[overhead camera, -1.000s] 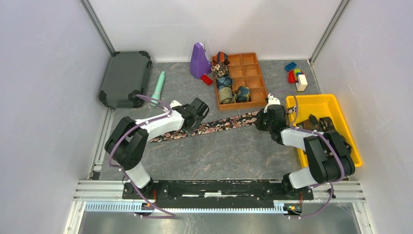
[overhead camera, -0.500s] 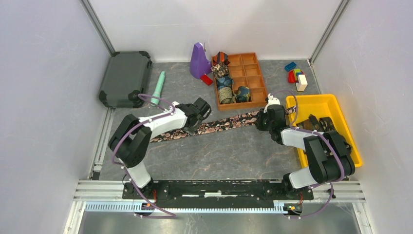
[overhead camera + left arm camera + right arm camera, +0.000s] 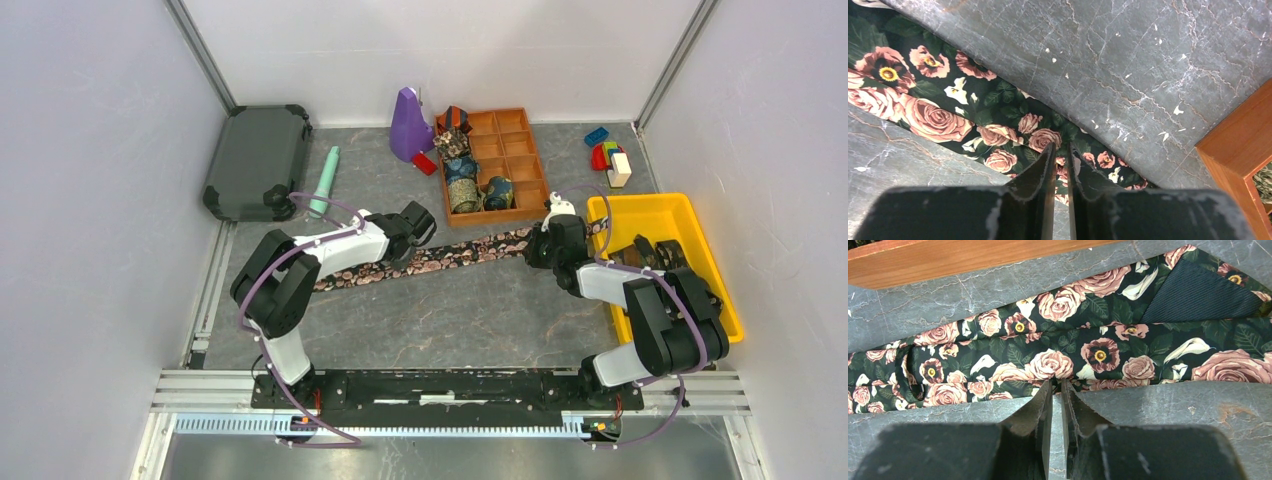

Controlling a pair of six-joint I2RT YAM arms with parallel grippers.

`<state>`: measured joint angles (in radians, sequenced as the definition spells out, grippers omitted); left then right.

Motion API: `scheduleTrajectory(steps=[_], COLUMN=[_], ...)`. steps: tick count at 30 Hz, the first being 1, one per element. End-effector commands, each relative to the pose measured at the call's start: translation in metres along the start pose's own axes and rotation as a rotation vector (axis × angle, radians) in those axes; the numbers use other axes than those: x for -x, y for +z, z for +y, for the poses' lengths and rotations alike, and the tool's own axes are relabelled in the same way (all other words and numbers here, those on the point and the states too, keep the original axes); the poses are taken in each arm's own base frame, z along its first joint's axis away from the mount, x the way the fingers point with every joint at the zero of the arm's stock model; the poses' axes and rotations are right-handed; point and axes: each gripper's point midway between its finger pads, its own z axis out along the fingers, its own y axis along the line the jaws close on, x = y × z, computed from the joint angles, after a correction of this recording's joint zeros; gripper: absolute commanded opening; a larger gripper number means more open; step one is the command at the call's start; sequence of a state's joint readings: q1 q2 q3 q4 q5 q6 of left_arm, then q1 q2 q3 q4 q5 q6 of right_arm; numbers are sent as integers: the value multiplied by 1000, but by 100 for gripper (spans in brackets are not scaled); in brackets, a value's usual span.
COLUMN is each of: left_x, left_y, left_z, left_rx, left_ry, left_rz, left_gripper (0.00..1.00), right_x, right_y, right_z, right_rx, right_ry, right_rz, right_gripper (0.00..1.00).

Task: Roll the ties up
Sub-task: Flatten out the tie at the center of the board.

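My left gripper [image 3: 1060, 149] and my right gripper [image 3: 1057, 385] are both almost closed, each one pinching an edge of the flowered tie [image 3: 460, 254]. The tie lies flat on the surface [image 3: 450, 310], just in front of the wooden tray [image 3: 522, 170]. The tray holds rolled ties [image 3: 463, 195].

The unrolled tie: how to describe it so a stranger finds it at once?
Find the wooden tray at the back of the table. In front of it lies a long dark tie with pink roses. Unlike the rolled ties in the tray, it is flat.
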<state>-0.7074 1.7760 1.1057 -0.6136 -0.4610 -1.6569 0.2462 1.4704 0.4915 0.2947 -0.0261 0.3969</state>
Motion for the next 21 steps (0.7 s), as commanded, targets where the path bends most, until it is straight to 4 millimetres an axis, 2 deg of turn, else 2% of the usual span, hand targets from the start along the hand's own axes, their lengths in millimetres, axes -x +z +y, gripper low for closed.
scheduleTrajectory(steps=[1, 5, 7, 8, 9, 10, 12, 16, 21], left_x=[3, 3, 1, 2, 4, 6, 12, 16, 10], left_y=[1, 5, 6, 5, 4, 2, -2, -9, -3], left_z=[-10, -8, -8, -9, -9, -8, -9, -16, -15], left_rx=[-33, -47, -46, -46, -36, -16, 9, 17, 38], left_ry=[-40, -35, -31, -28, -22, -18, -2, 5, 23], left_rz=[-16, -12, -1, 0, -5, -13, -33, -40, -23], left_gripper=[16, 6, 8, 17, 43, 59, 71, 73, 65], right_x=[-37, -38, -38, -37, -37, -38, -37, -38, -37], right_y=[-3, -3, -3, -3, -3, -3, -2, -3, -2], right_z=[-9, -9, -9, -9, -9, -9, -8, -9, -8], right_rx=[-20, -19, -19, -18, -19, -19, -17, -16, -11], right_ry=[0, 0, -1, -1, 0, 1, -2, -3, -1], right_rz=[125, 128, 127, 127, 127, 128, 127, 128, 126], right_gripper=[17, 17, 17, 17, 17, 17, 17, 17, 17])
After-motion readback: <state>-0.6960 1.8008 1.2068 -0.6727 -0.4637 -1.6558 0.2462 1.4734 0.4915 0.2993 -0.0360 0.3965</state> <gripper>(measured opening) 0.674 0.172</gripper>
